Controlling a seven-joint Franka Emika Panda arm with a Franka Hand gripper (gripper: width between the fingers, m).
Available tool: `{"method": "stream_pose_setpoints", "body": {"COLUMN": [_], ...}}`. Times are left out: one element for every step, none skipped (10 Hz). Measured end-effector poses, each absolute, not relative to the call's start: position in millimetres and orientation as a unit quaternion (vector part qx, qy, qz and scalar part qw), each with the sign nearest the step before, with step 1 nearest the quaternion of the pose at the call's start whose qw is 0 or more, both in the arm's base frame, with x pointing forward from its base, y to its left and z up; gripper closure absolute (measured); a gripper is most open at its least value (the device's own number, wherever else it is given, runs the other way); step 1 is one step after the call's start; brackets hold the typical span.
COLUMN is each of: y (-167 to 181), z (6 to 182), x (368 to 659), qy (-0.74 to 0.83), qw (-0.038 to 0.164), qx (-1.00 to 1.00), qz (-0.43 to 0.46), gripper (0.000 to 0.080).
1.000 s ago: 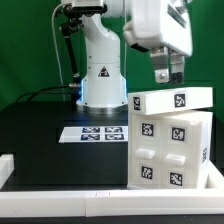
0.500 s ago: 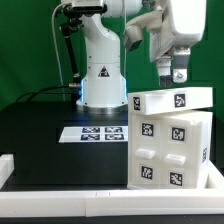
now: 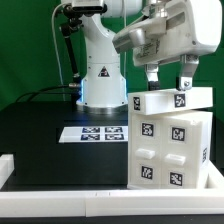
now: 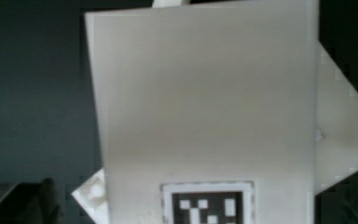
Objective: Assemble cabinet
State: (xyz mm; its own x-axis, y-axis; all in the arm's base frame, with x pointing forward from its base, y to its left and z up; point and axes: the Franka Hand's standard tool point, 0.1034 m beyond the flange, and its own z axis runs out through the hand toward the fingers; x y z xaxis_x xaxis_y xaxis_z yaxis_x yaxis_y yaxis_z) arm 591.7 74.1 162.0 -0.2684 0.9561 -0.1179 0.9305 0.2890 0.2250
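Note:
The white cabinet body (image 3: 170, 150) stands at the exterior view's right, with several marker tags on its front. A white top panel (image 3: 172, 100) lies slightly tilted on top of it. My gripper (image 3: 168, 82) hangs just above that panel with its fingers (image 3: 151, 76) spread wide, and it holds nothing. In the wrist view the panel (image 4: 202, 100) fills the frame with one tag (image 4: 208, 206) on it. The dark fingertips (image 4: 16, 202) show at either side of it, and a gap remains beside the panel.
The marker board (image 3: 97, 132) lies flat on the black table in front of the white robot base (image 3: 100, 70). A white raised rim (image 3: 60, 200) runs along the table's near edge and the exterior view's left.
The gripper has turned about its vertical axis and come down toward the top panel. Its fingers now stand apart, one on each side above the panel.

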Motion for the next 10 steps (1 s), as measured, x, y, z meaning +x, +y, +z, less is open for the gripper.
{"method": "stream_pose_setpoints", "body": {"y": [75.9, 77.4, 77.1, 77.5, 76.9, 76.4, 76.2, 75.6, 74.8, 74.3], "z": [153.5, 148.6, 148.1, 147.9, 147.9, 147.4, 147.4, 147.5, 147.5, 147.7], "x": [590.1, 588.8, 588.7, 588.5, 588.5, 588.0, 588.1, 588.3, 588.1, 588.2], "qy": [0.793, 0.792, 0.792, 0.789, 0.789, 0.783, 0.778, 0.777, 0.756, 0.724], "qw": [0.111, 0.108, 0.108, 0.107, 0.107, 0.106, 0.106, 0.106, 0.102, 0.099], "qx": [0.596, 0.599, 0.599, 0.602, 0.603, 0.611, 0.618, 0.618, 0.644, 0.681], "qz": [0.053, 0.051, 0.051, 0.051, 0.051, 0.051, 0.052, 0.052, 0.055, 0.058], "gripper": [0.0002, 0.0002, 0.0002, 0.0130, 0.0130, 0.0262, 0.0258, 0.0258, 0.0257, 0.0257]}}
